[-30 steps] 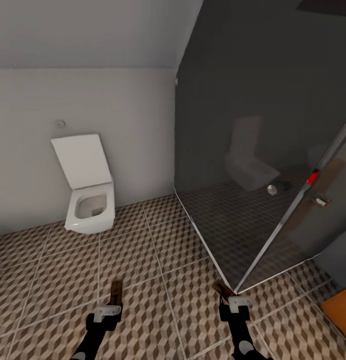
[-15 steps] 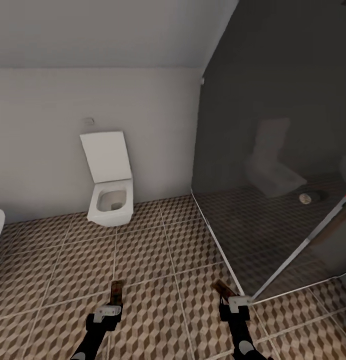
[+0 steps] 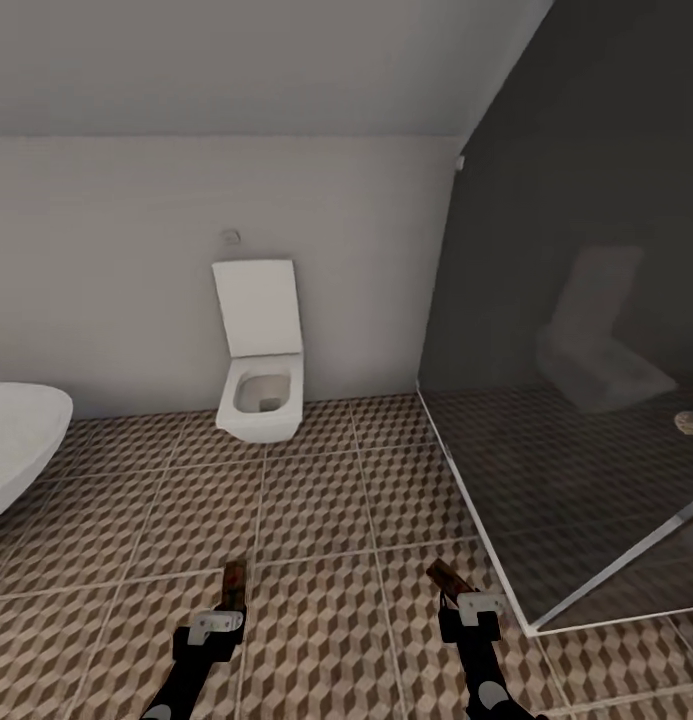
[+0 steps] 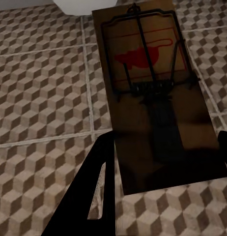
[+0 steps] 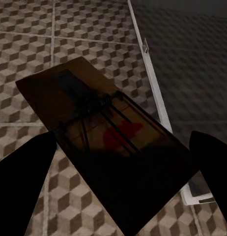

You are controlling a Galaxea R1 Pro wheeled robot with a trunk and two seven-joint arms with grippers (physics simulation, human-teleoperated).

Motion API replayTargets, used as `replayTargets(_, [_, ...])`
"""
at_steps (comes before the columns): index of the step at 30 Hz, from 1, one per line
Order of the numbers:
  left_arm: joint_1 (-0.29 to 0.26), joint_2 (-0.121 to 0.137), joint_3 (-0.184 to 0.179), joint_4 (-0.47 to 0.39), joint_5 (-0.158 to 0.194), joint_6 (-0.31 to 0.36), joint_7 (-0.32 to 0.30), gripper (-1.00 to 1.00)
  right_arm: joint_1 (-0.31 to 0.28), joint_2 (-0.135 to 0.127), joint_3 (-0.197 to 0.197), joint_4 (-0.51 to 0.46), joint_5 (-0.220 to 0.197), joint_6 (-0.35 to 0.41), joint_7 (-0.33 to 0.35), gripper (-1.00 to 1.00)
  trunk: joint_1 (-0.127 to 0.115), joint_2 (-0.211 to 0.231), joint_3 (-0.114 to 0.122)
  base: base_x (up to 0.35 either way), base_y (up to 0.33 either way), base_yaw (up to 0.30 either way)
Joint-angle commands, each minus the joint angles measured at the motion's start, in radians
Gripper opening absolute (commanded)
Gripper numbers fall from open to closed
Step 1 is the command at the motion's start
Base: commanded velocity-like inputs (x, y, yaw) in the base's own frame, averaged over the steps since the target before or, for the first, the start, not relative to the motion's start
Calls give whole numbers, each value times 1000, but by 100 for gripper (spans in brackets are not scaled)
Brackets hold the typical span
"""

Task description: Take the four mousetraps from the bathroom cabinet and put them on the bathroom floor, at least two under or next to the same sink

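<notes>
Gripping mousetraps: left gripper (image 3: 230, 600) pinches one (image 4: 148, 83), right gripper (image 3: 454, 590) another (image 5: 108, 142) | tan boards, dark wire, red mark | head view adds toilet (image 3: 261, 375) on cube-patterned floor (image 3: 316, 500).

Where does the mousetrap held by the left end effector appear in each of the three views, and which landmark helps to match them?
Head view: the left mousetrap is near the bottom, left of centre, sticking forward from the left end effector.
Left wrist view: it lies across the centre and upper right, red mark visible.
Right wrist view: not in it.
Shared landmark: the cube-patterned bathroom floor.
</notes>
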Motion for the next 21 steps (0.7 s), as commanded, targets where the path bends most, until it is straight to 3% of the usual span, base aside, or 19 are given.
replayTargets(1, [-1, 0, -9, 0, 4, -3, 9, -100, -1, 0, 3, 1, 10, 1, -10, -100, 0, 0, -1, 0, 0, 256])
replayTargets(21, [-1, 0, -9, 0, 3, -3, 8, -100, -1, 0, 3, 1, 10, 1, -10, -100, 0, 0, -1, 0, 0, 242])
